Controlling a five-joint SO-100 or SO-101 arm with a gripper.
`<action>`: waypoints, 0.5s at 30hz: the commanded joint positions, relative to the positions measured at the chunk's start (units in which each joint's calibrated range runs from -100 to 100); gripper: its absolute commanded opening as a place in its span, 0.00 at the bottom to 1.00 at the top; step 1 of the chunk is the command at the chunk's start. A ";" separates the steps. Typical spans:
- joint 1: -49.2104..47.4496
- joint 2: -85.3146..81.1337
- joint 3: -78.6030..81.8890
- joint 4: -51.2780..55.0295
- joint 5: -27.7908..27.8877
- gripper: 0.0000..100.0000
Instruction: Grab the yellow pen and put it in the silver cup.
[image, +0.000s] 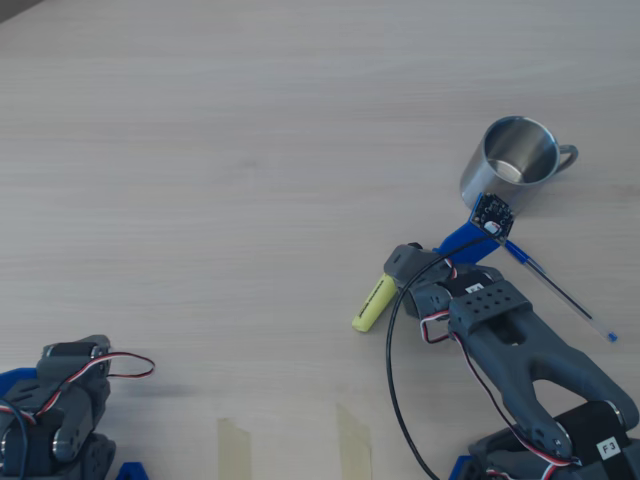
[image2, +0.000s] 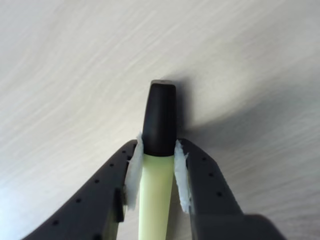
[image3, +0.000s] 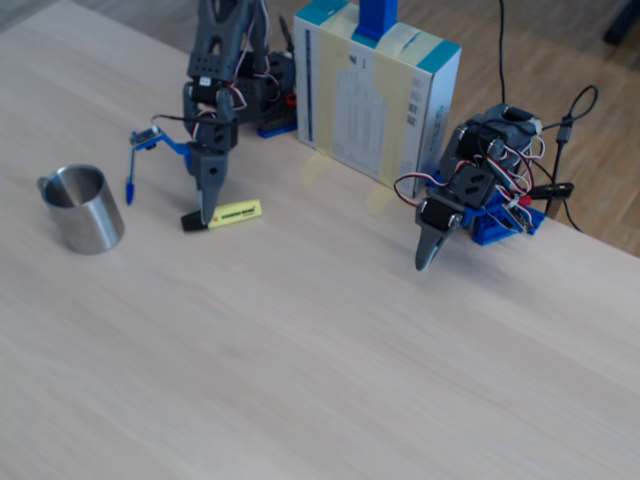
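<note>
Cup: silver cup (image: 512, 163) is standing upright, holding nothing.
Pen: yellow pen (image: 375, 301) is lying on the surface (image: 220, 180), near the cup.
Pincer: pincer (image2: 157, 172) is clamping the pen near its cap.
Room: bare surface is stretching away beyond the cup.

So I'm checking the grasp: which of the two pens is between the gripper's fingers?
The yellow pen, black-capped; the gripper is shut on it. The thin blue pen lies apart, untouched.

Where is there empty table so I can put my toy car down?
The whole stretch of table left of the silver cup in the overhead view is bare. It is crowded by the cup: the pincer grips the yellow pen, and a blue pen lies beside the arm.
</note>
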 joint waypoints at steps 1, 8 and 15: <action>0.43 3.38 3.81 1.20 -0.35 0.02; 0.43 3.38 3.81 1.20 -0.35 0.02; 0.43 3.29 3.81 1.03 0.07 0.02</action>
